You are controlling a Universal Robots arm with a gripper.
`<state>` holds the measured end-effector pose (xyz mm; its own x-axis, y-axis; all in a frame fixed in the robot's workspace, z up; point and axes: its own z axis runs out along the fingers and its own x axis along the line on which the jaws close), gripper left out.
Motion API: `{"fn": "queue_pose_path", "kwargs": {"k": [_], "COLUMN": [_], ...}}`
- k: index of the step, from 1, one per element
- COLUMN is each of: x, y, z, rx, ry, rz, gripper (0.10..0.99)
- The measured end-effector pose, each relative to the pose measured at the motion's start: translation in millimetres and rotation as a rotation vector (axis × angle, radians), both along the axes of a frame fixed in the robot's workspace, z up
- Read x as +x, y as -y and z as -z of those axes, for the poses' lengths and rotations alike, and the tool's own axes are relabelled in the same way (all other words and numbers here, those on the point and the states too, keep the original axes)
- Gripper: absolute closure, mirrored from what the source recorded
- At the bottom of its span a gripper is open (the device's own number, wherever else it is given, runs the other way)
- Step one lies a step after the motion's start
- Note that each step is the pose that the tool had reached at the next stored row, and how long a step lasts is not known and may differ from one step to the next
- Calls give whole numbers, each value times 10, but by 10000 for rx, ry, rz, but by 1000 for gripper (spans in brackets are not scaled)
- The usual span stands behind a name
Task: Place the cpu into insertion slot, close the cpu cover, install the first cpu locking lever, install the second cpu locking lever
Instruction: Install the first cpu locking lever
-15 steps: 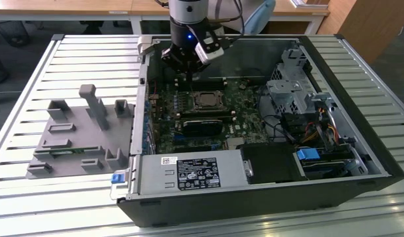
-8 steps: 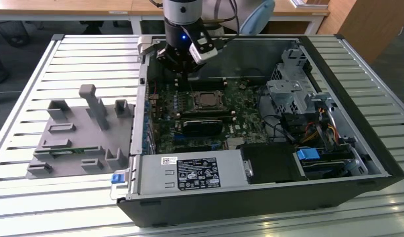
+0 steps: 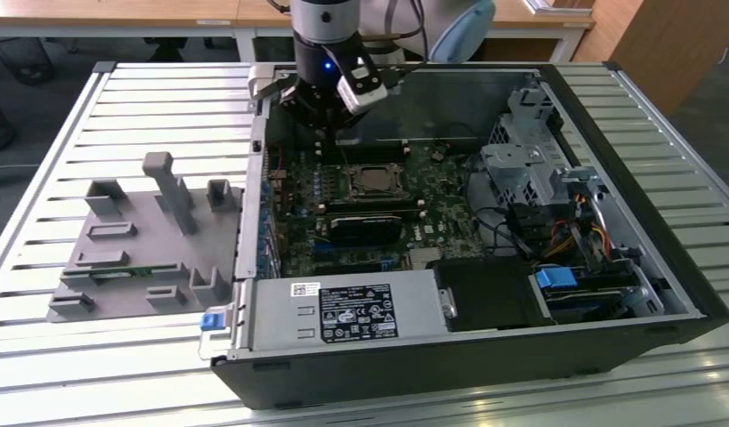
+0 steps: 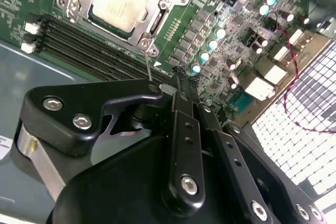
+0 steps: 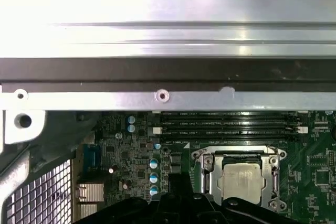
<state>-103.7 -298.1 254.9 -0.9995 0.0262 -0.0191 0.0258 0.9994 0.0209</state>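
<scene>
The cpu [image 3: 370,181] [image 4: 118,1] [image 5: 240,182] lies flat in the insertion slot [image 3: 370,191] on the green motherboard. Its silvery top shows through the square opening of the cpu cover [image 4: 157,22] [image 5: 207,174], which lies down over it. My gripper [image 3: 328,124] [image 4: 157,90] hangs above the board, just off the socket's corner toward the exterior view's left. Its fingers [image 4: 134,100] look shut on the upper end of a thin silvery rod [image 4: 148,66]. The rod looks like a cpu locking lever and runs down to that socket corner.
The board sits inside an open black computer case [image 3: 649,267]. Long black memory slots [image 4: 79,45] [image 5: 226,124] run beside the socket, and a black card [image 3: 364,227] lies nearer. A power supply [image 3: 340,311], drive cage [image 3: 530,169] and grey parts fixture [image 3: 139,240] stand around.
</scene>
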Motion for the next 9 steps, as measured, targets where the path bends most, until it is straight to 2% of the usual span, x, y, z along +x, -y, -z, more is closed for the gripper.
{"fn": "queue_pose_path", "kwargs": {"k": [9], "x": [-5], "y": [-88], "z": [20], "rx": [0], "ry": [0], "rz": [0], "gripper": [980]}}
